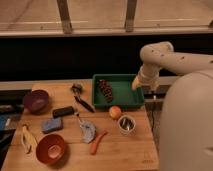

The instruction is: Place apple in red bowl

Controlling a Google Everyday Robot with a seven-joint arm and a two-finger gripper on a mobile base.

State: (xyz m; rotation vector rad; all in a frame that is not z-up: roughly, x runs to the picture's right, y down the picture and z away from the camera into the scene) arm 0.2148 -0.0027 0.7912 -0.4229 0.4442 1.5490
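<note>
The apple (115, 111), small and yellowish with a red blush, lies on the wooden table (140, 150) just in front of the green tray. The red bowl (50, 148), shallow and glossy orange-red, sits at the front left of the table. My gripper (135, 83) hangs at the end of the white arm over the right end of the green tray, above and to the right of the apple and far from the bowl.
A green tray (118, 93) holds a dark pine cone (105, 90). A small metal cup (126, 124), an orange carrot (97, 142), a banana (27, 138), a blue sponge (52, 125), a dark purple bowl (36, 100) and a black bar (63, 111) lie around.
</note>
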